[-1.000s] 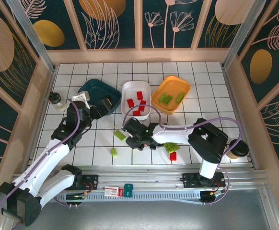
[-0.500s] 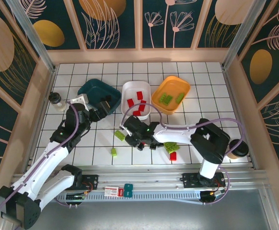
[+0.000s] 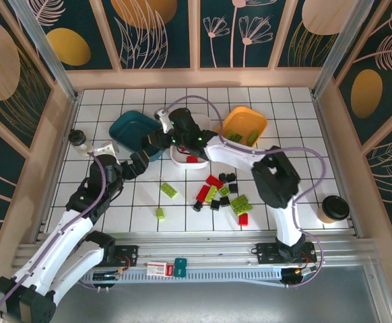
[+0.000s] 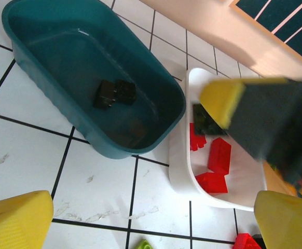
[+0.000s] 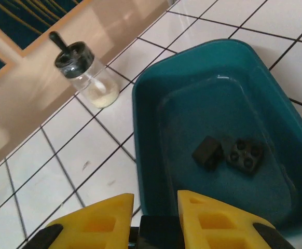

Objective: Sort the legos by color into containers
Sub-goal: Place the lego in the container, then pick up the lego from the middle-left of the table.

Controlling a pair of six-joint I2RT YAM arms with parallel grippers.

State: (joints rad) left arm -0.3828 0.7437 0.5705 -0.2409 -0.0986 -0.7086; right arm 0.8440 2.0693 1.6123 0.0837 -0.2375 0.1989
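My right gripper (image 3: 157, 139) reaches over the near right rim of the teal tub (image 3: 123, 126), shut on a black lego (image 5: 159, 234) between its yellow fingers (image 5: 213, 220). Two black legos (image 5: 229, 153) lie in that tub. In the left wrist view the right gripper (image 4: 208, 116) hangs above the white tub (image 4: 184, 171), which holds red legos (image 4: 218, 155). My left gripper (image 3: 137, 167) is open with nothing in it, just in front of the teal tub. The orange tub (image 3: 248, 122) holds green legos (image 3: 234, 138). Loose red, green and black legos (image 3: 217, 193) lie on the tiles.
A small black-lidded jar (image 3: 79, 140) stands left of the teal tub, also close in the right wrist view (image 5: 83, 72). A brown cup (image 3: 332, 208) sits at the right edge. Single green bricks (image 3: 160, 213) lie near the front. A red-and-white card (image 3: 157, 268) lies on the rail.
The right gripper closed on a black brick at the pile, then swung up and left to the teal tub. The left gripper drew back from the tub, still open.
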